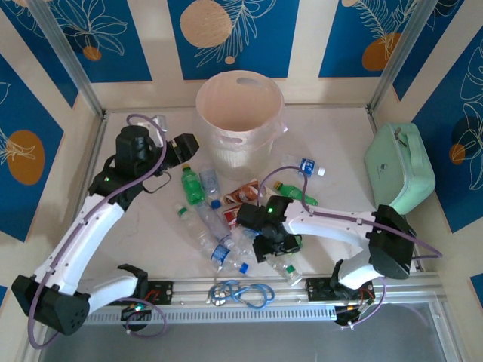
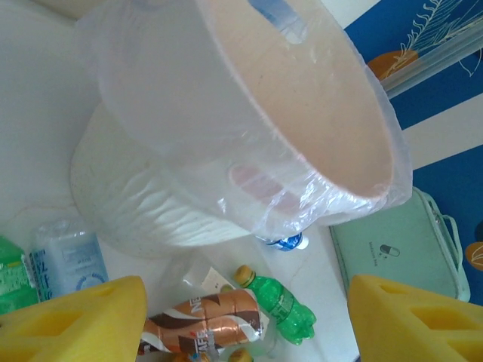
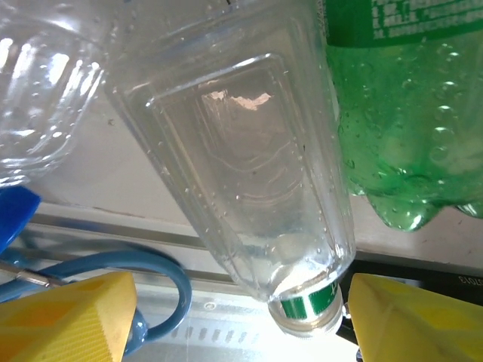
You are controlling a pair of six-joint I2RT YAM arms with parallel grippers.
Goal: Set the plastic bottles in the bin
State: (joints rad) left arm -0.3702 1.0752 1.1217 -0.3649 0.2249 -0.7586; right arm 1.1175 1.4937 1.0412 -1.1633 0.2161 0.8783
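Right gripper [image 3: 241, 320] down among the plastic bottles [image 1: 220, 251], jaws spread astride a clear bottle [image 3: 249, 188]; left gripper [image 2: 245, 320] faces the bin [image 2: 189, 98], jaws spread and empty.

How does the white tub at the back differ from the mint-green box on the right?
The bin is round, white and open-topped, with a clear plastic liner; the mint-green case is boxy, closed and has a carry handle. The bin stands at the far middle of the table; the case sits at its right edge. Both dwarf the bottles.
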